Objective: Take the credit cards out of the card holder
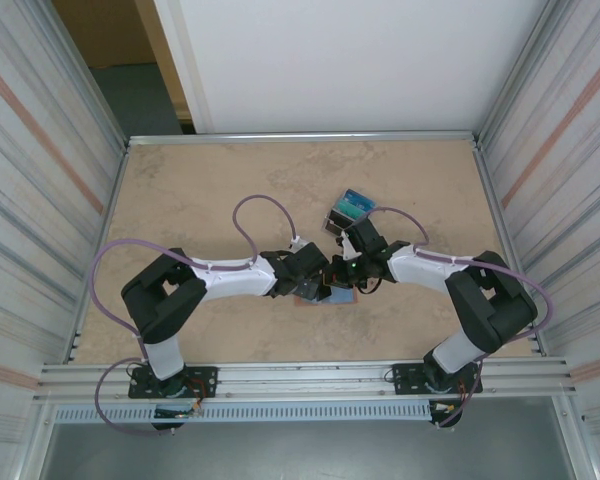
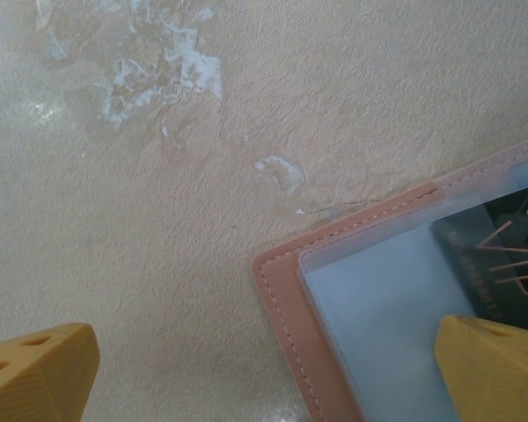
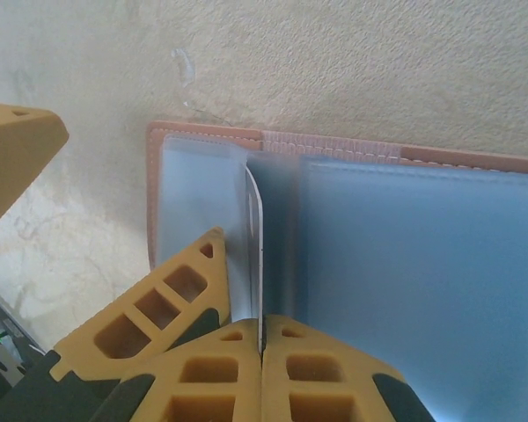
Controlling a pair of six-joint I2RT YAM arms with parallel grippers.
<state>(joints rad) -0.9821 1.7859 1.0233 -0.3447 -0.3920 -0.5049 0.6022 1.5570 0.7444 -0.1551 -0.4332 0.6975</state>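
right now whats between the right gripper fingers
One thin credit card, seen edge-on, pinched in the right gripper over the open card holder, as the right wrist view shows.

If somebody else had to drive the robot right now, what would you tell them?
The left gripper is open: one finger over the open card holder, the other over bare table.
The right gripper is shut on a thin card, seen edge-on, standing up from the holder's sleeves.
Done: holder open, one card gripped.
Left: pull that card clear and set it down; it is the dark VIP card.
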